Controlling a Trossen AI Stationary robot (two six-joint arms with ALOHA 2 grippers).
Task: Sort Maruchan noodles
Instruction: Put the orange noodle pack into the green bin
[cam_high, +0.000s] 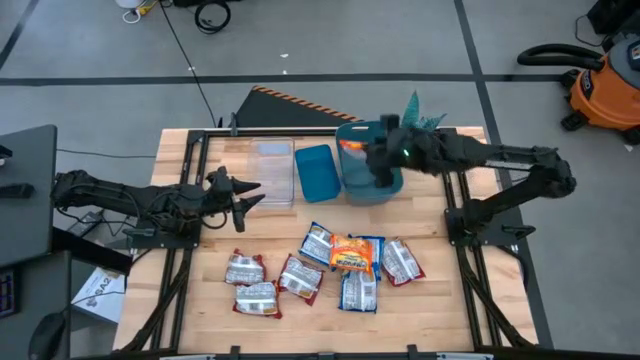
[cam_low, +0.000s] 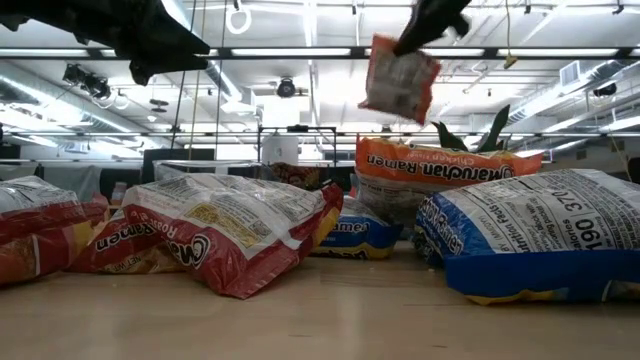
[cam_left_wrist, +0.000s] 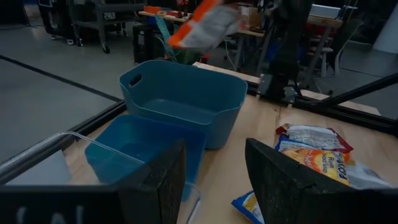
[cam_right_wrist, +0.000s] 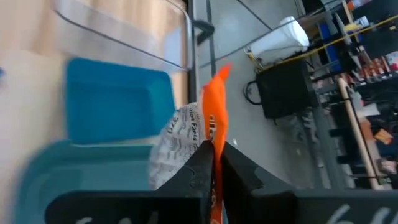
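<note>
orange-trimmed noodle packet (cam_right_wrist: 205, 134) pinched in right end effector (cam_right_wrist: 214, 163) above bin (cam_high: 372, 178).

One orange-trimmed Maruchan packet (cam_right_wrist: 208, 140) hangs in the air over the large blue bin (cam_high: 385, 185), pinched by one edge between closed gripper fingers, its silvery printed face crumpled. The remaining packets (cam_high: 320, 268) lie flat on the wooden tabletop (cam_high: 470, 300) in a loose cluster, several overlapping, with red, blue and orange trim.
</note>
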